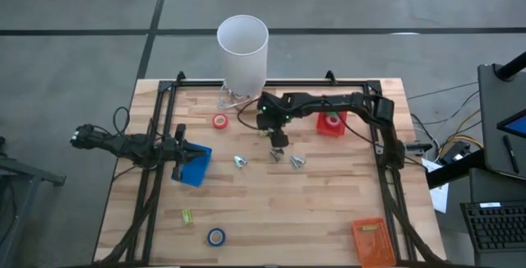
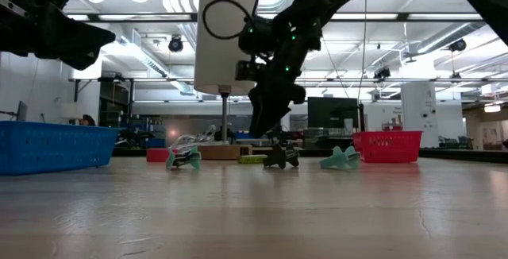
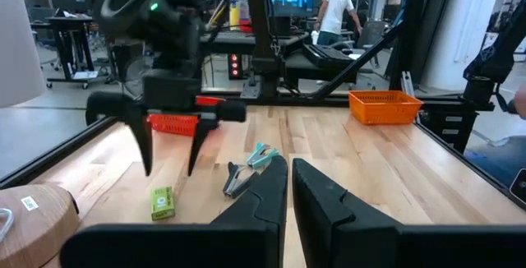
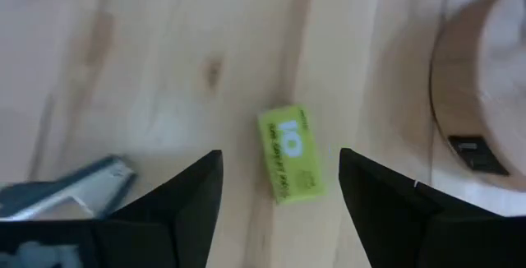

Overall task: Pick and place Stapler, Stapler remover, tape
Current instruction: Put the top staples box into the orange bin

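The red bin (image 1: 331, 124) holds a red tape roll (image 1: 332, 121). The blue bin (image 1: 193, 166) sits by the left gripper (image 1: 177, 164), which is pinched shut and holds nothing. The right gripper (image 4: 279, 187) hangs part open over a green box (image 4: 290, 164). Staple removers (image 1: 240, 163) lie nearby on the table (image 1: 312, 210).

A tall white cylinder (image 1: 242, 50) stands at the table's (image 1: 329, 210) far edge, on a round wooden base (image 4: 485, 120). 3 plastic bins sit on the wood: a blue one (image 1: 194, 167) near the left edge, a red one (image 1: 331, 124) toward the far right, an orange one (image 1: 370, 241) in the near right corner. A person (image 3: 337, 9) stands in the room beyond.
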`<state>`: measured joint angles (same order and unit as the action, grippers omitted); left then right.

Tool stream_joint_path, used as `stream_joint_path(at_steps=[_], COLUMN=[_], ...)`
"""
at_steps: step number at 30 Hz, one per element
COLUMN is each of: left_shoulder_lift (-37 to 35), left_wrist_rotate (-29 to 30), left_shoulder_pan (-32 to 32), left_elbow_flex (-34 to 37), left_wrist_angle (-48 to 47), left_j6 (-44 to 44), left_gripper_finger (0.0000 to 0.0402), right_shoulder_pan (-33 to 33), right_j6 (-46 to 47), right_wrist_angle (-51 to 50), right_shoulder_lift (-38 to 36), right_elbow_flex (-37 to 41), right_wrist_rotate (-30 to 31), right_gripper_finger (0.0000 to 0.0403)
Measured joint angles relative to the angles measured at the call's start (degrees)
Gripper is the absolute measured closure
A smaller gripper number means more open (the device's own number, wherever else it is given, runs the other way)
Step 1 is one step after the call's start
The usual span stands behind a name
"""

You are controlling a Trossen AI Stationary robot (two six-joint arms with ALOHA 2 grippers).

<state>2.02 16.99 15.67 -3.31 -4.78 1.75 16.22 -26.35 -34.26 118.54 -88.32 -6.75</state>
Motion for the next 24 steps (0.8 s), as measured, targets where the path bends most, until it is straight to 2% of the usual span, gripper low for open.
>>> stream_joint_path(at_steps=[9,14,18,24], left_shoulder_lift=[0.0,0.0,0.0,0.0], left_wrist_rotate=[0.0,0.0,0.0,0.0], left_shoulder_pan=[0.0,0.0,0.0,0.0], left_elbow_flex=[0.0,0.0,0.0,0.0], left_wrist_angle=[0.0,0.0,0.0,0.0], left_j6=[0.0,0.0,0.0,0.0], left_gripper_finger=[0.0376,0.0376,0.0376,0.0376], right_shoulder_pan=[2.7,2.9,2.9,2.9], right_j6=[-0.2,-0.6,-0.4,-0.8], right_wrist_angle=[-3.0,-3.0,-3.2,-2.8], right_shoulder_lift=[5.3,5.3,5.3,5.3], right_elbow_flex=[-4.2,-4.4,-4.3,-4.2], right_wrist_rotate=[-2.1,-2.9,-5.8,-5.3], right_gripper_finger=[0.0172,0.0174,0.0176,0.0177])
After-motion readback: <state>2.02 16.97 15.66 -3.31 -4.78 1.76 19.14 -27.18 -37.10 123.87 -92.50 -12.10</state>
